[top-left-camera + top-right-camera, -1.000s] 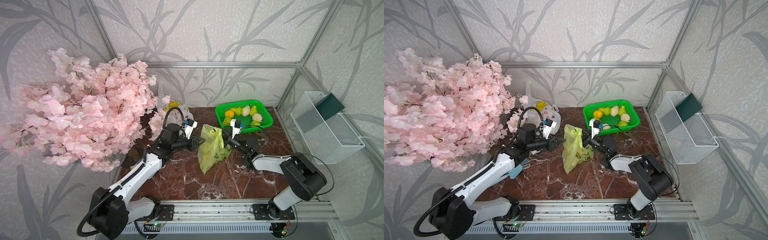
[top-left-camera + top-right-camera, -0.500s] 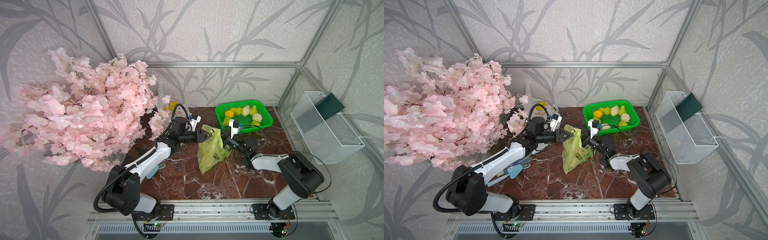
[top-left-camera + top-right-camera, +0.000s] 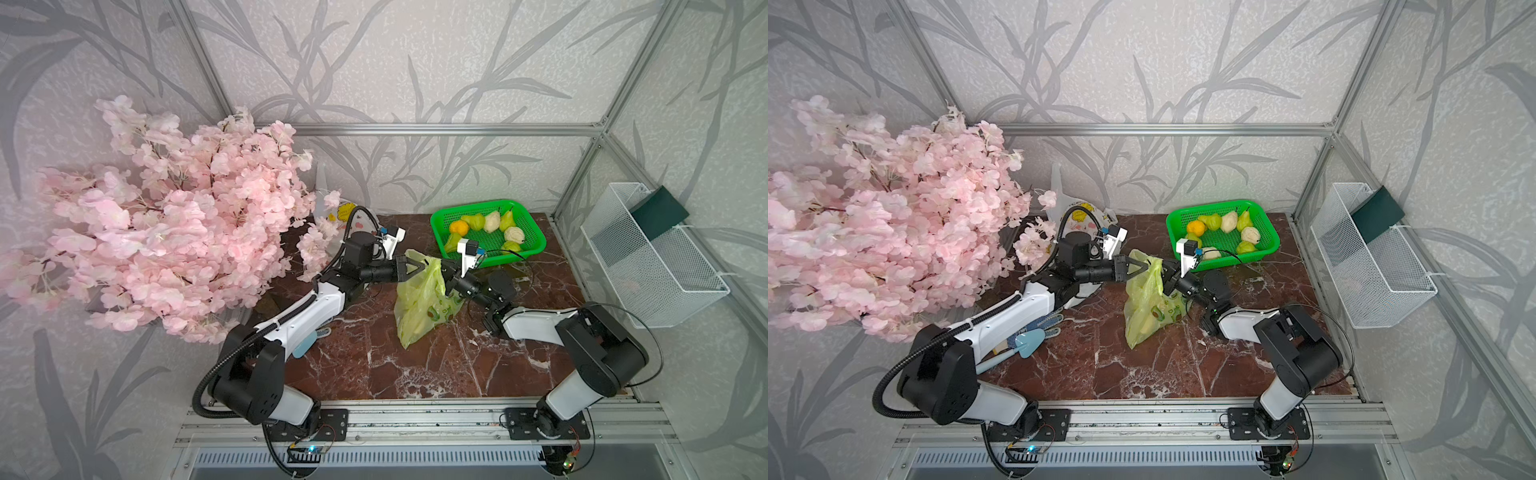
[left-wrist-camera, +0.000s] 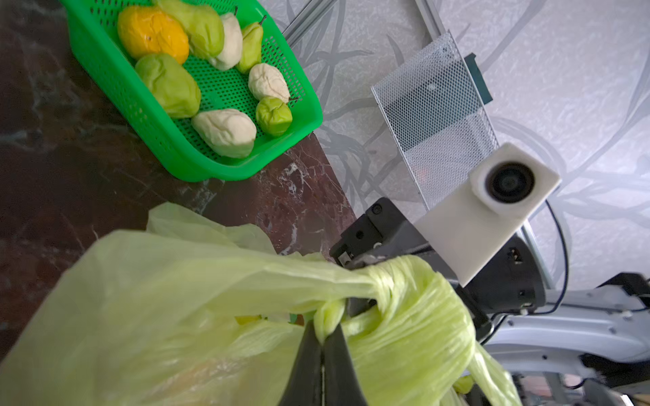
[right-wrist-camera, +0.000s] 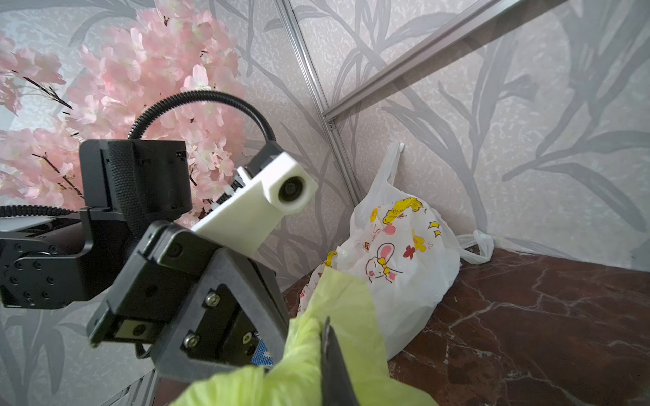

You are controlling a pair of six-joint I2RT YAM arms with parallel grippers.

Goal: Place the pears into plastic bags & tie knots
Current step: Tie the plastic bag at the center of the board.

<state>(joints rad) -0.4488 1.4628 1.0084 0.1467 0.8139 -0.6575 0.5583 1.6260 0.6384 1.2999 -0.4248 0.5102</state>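
Blossom [image 3: 166,232] fills the left of the cell and plays no part. The counter [image 3: 374,365] is red marble. A wire rack [image 3: 648,266] hangs on the right wall, unused.

Both arms reach in and meet above mid-counter at the mouth of the green bag [image 3: 419,303]. The bag hangs from the two pincers with its bottom resting on the counter. A yellowish lump [image 3: 419,328] shows through the film low down. It is probably a pear, but the plastic is too cloudy to count the contents.

The white bag [image 5: 404,267] sits in the back corner behind the left arm and bulges. I cannot tell whether it is knotted.

The basket [image 3: 536,245] stands at the back right. It holds several pears [image 3: 507,222], green and cream, plus one orange fruit [image 3: 458,227].

Change noted: a second ago the left arm was drawn back, short of the bag. Half a second ago it had reached the mouth. Now the left pincer [image 4: 325,337] is pressed together on a twisted strand [image 4: 327,313] of the bag. The right pincer [image 3: 446,276] is as it was, clamped on the bag, with the handle [image 4: 404,281] wound round it.

Reading: both ends are now held, so this looks like the knot step. Drawing the pincers apart should cinch it, though thin film may slip or tear. With pears left in the basket, the task seems about midway.
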